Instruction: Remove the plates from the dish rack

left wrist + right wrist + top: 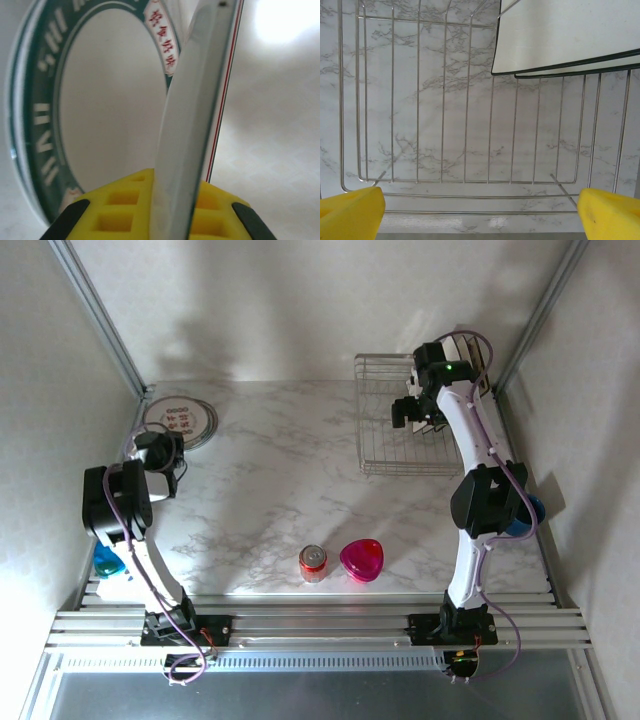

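A red drinks can (313, 563) stands upright near the front edge of a white marble-patterned desk (280, 470), with a pink heart-shaped dish (361, 560) just to its right, not touching it. Well to the can's left, a blue-green object (107, 562) lies at the desk's edge. Far to the can's right sits another blue object (528, 518), partly hidden.

This is a robot lab enclosure: plain white walls (300, 300), aluminium frame rails (320, 622) and a marble-print table (280, 470).
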